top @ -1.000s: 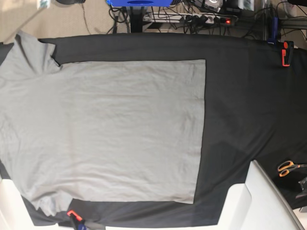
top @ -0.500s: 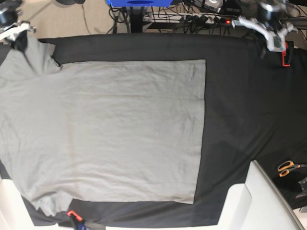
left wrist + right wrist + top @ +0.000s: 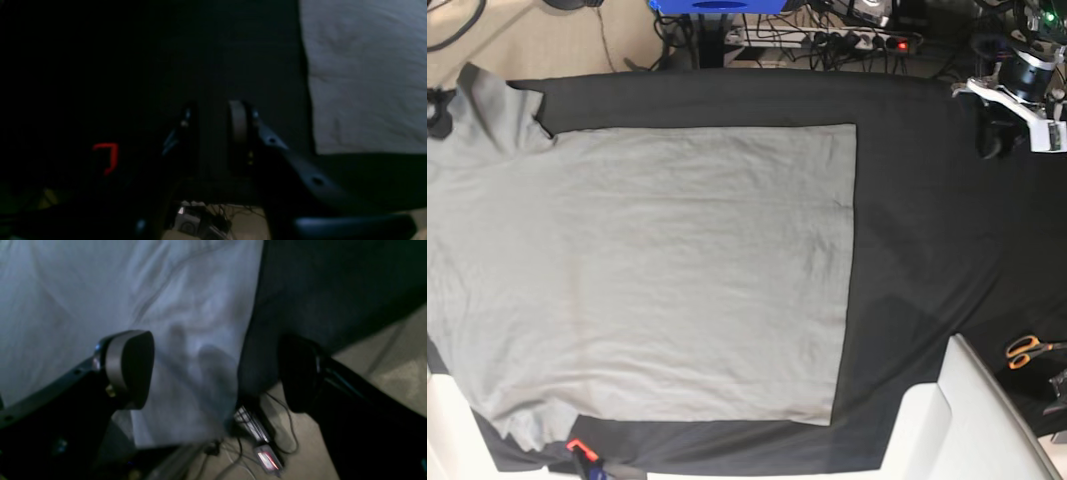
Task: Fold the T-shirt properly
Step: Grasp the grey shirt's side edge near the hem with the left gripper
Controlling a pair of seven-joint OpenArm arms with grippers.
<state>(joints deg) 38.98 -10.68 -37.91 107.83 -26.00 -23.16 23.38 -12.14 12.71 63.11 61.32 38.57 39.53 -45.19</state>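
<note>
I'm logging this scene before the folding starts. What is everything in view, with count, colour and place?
T-shirt: one, light grey, spread flat over the left and middle of the table.
Table cover: one, black, under the shirt, bare on the right.
Scissors: one pair, orange handles, right edge.
Clamps: two, orange-red, one at the near edge by the lower sleeve, one at the far right corner.
Power strip: one, white with a red light, on the floor beyond the table.
Left end effector: one, dark, over bare cover beside the shirt's hem, narrowly parted.
Right end effector: one, dark, wide open above the shirt's edge.
</note>
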